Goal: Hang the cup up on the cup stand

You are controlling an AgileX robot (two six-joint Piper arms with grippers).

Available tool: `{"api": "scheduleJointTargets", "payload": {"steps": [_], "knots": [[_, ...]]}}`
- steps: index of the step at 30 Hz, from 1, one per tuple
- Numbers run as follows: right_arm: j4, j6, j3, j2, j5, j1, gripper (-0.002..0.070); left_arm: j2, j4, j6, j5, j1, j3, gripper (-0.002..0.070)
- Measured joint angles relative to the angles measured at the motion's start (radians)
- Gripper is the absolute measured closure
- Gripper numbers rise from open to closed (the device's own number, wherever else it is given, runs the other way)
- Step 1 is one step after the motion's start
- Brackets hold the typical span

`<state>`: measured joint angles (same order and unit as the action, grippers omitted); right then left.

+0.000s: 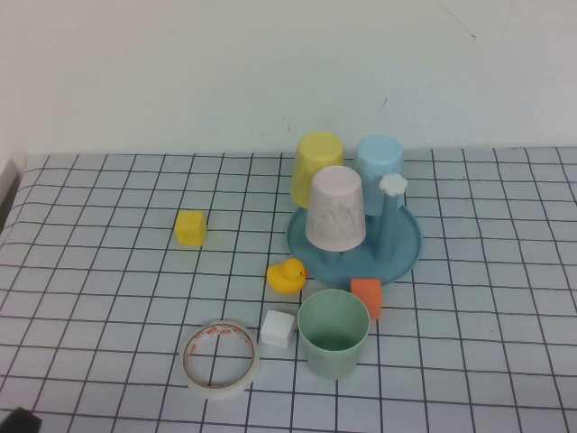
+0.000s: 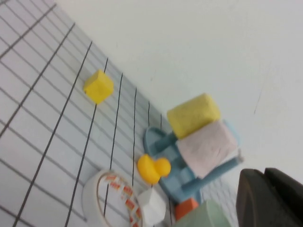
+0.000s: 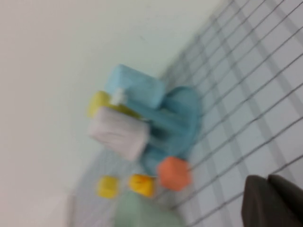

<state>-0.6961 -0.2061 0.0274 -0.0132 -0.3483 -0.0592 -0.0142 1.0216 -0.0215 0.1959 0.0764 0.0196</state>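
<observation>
The mint-green cup (image 1: 334, 332) stands upright, mouth up, on the table in front of the cup stand (image 1: 404, 253). The stand's blue tray holds upright pegs, and one free peg has a white flower knob (image 1: 393, 184). A whitish-pink cup (image 1: 335, 209), a yellow cup (image 1: 317, 168) and a light blue cup (image 1: 379, 162) sit upside down on the stand. My left gripper (image 2: 264, 177) is shut and empty, well away from the green cup, at the front left. My right gripper (image 3: 268, 182) is shut and empty, off to the stand's (image 3: 187, 111) right side.
An orange cube (image 1: 366, 297), a yellow duck (image 1: 287, 275) and a white cube (image 1: 278, 328) lie close around the green cup. A tape roll (image 1: 220, 358) lies at the front left and a yellow cube (image 1: 190, 227) farther left. A dark part of the left arm (image 1: 18, 420) shows at the bottom left corner.
</observation>
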Motion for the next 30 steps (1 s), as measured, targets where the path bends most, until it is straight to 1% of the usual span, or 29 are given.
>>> {"api": "scheduleJointTargets", "payload": {"steps": [2,4,7,11,13,15,19,26,28,30], "knots": [[-0.129,-0.007,0.000,0.000,0.002,0.000,0.0678,0.000,0.017,0.000,-0.032,0.000,0.000,0.0676],[-0.167,-0.008,0.000,0.000,0.003,0.000,0.0678,0.000,0.027,0.000,-0.060,0.000,0.000,0.0676],[-0.176,-0.002,0.000,0.000,0.004,0.000,0.0678,0.000,0.033,-0.018,-0.096,0.000,0.000,0.0676],[-0.176,0.024,0.000,0.000,0.006,0.000,0.0678,0.000,0.033,-0.185,-0.104,0.000,-0.003,0.0676],[-0.176,0.065,0.000,0.000,0.008,0.000,0.0678,0.003,0.025,-0.304,-0.045,0.000,-0.031,0.0676],[-0.176,0.123,0.000,0.000,0.007,0.000,0.0678,0.035,-0.012,-0.387,0.031,0.000,-0.080,0.0676],[-0.176,0.198,0.000,0.000,0.007,0.000,0.0678,0.187,-0.191,-0.466,0.205,0.000,-0.217,0.0676],[-0.178,0.251,0.000,0.000,-0.026,0.000,0.0678,0.540,-0.568,-0.487,0.461,0.000,-0.581,0.0676],[-0.178,0.255,0.000,0.000,-0.035,0.000,0.0678,0.643,-0.645,-0.489,0.546,0.000,-0.709,0.0676],[-0.178,0.262,0.000,0.000,-0.041,0.000,0.0678,0.734,-0.689,-0.489,0.623,0.000,-0.830,0.0676]]}}
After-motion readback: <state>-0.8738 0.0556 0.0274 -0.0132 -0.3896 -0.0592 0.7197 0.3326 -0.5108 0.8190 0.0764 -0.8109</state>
